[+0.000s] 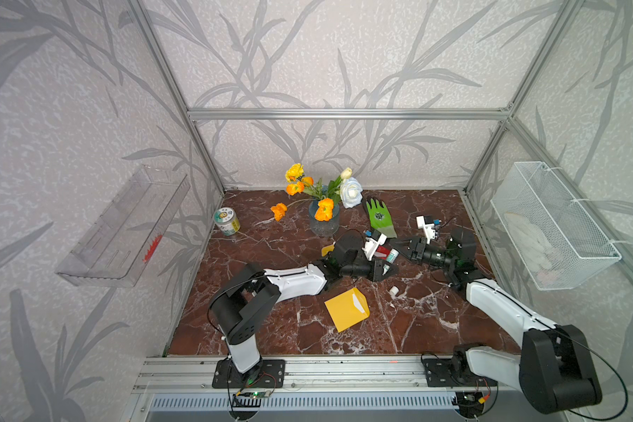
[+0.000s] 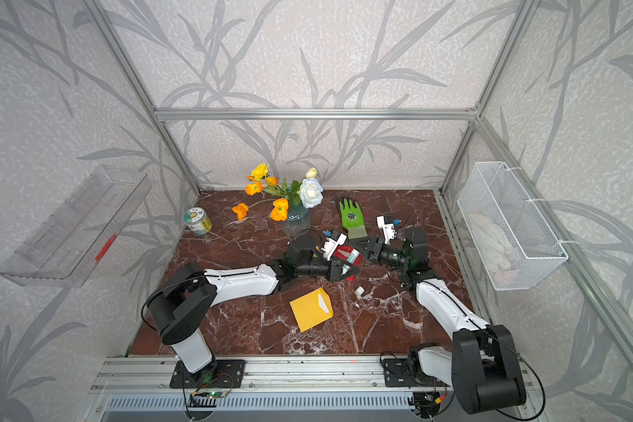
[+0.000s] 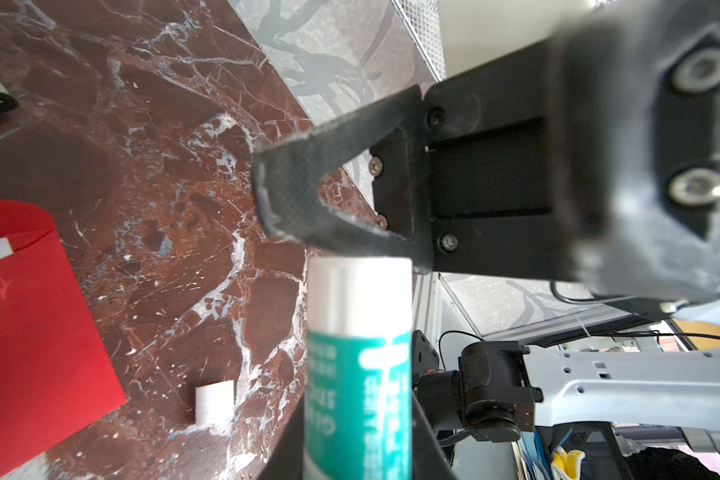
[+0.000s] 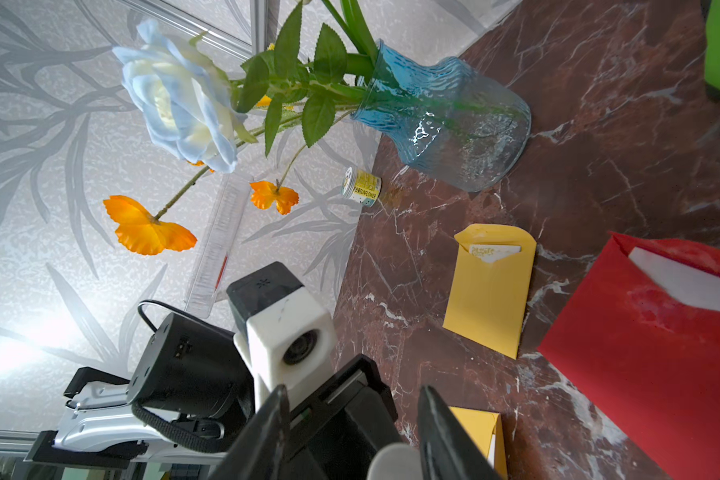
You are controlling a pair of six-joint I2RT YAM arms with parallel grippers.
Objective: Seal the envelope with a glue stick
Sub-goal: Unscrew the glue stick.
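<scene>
From where I stand, the left gripper (image 3: 358, 415) has its jaws pinched on the lower body of the white plastic glue stick with the teal label band (image 3: 358, 332). It holds the stick in the air over the right half of the dark red marble surface (image 1: 271, 329). A small white cap (image 1: 393, 290) lies loose on the surface, just toward the front edge from both grippers, so I take the stick to be uncapped.

Meeting it from the right, the right gripper (image 4: 352, 392) has its jaws spread. The stick's white end sits between them, seemingly against one jaw and clear of the other. Whether that end is the glue tip or the twist knob I cannot tell.

Beneath them lies a red paper envelope (image 4: 641, 365), flap open, a white card showing. To do this well, I think the right jaws should centre on the end and close squarely across it. The left grip should hold firm meanwhile, so the stick doesn't tilt or slip.
</scene>
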